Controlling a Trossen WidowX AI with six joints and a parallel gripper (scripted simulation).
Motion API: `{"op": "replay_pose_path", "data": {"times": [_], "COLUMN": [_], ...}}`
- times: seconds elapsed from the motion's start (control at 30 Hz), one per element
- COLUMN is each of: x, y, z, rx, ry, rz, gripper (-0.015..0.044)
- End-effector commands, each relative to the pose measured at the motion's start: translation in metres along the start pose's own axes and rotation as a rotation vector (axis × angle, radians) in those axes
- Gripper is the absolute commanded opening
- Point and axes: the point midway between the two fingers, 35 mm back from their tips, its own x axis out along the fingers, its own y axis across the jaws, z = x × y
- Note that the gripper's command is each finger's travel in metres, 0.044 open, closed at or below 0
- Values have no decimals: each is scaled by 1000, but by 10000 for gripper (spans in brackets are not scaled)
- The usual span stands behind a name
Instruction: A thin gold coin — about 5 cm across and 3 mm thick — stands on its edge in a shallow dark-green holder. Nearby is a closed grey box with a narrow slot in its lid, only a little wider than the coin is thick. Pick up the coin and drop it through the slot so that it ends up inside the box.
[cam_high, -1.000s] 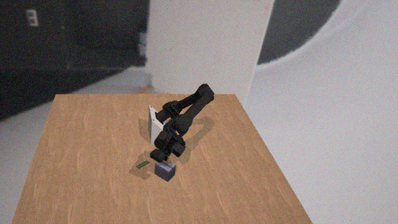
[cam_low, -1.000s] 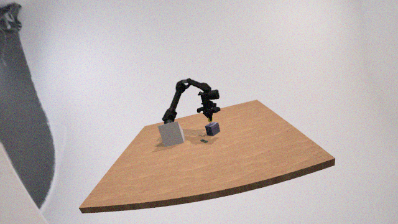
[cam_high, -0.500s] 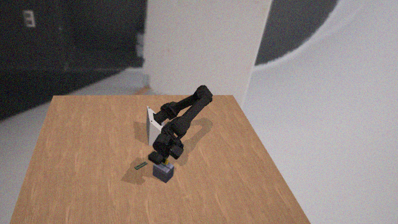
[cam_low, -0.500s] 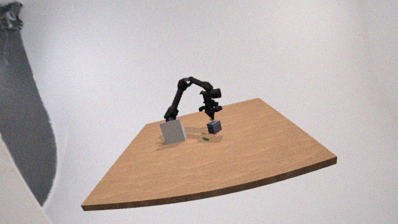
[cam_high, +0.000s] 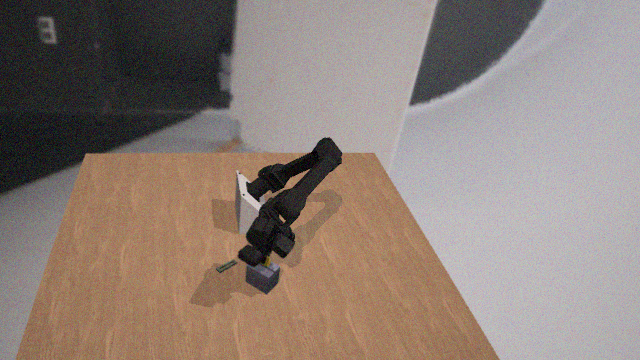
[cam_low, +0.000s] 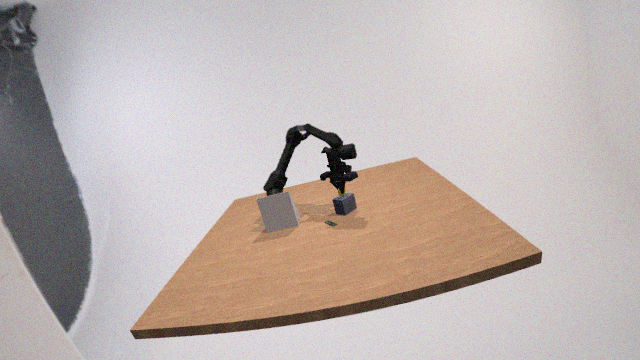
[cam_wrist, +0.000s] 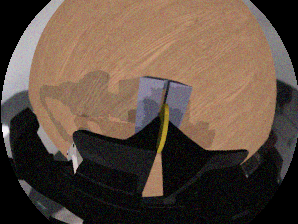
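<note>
Holding the gold coin (cam_wrist: 161, 137) edge-on between its narrow-set fingers, the tool (cam_high: 263, 258) hangs directly over the grey box (cam_high: 262, 278) — coin edge lined up with the dark slot (cam_wrist: 168, 99) in the lid, its lower rim just above the box top.
Coin: thin yellow strip in the wrist view; small yellow fleck under the tool (cam_low: 341, 190) in the exterior view.
Box (cam_low: 344, 204): on the wooden desk (cam_high: 125, 240), near the middle.
Dark-green holder (cam_high: 226, 266): lying just left of the box, apart from it.
Grey block (cam_low: 277, 211): at the arm's base, farther back.
</note>
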Motion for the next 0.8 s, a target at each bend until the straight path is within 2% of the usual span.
{"op": "replay_pose_path", "data": {"times": [0.0,0.13,0.43,0.7,0.77], "x": [0,0,0,-21,-40], "y": [0,0,0,0,0], "z": [0,0,0,0,-1], "rx": [0,0,0,1,4], "ry": [0,0,0,0,-1], "rz": [0,0,0,-1,1], "gripper": [53,157,161,371,423]}}
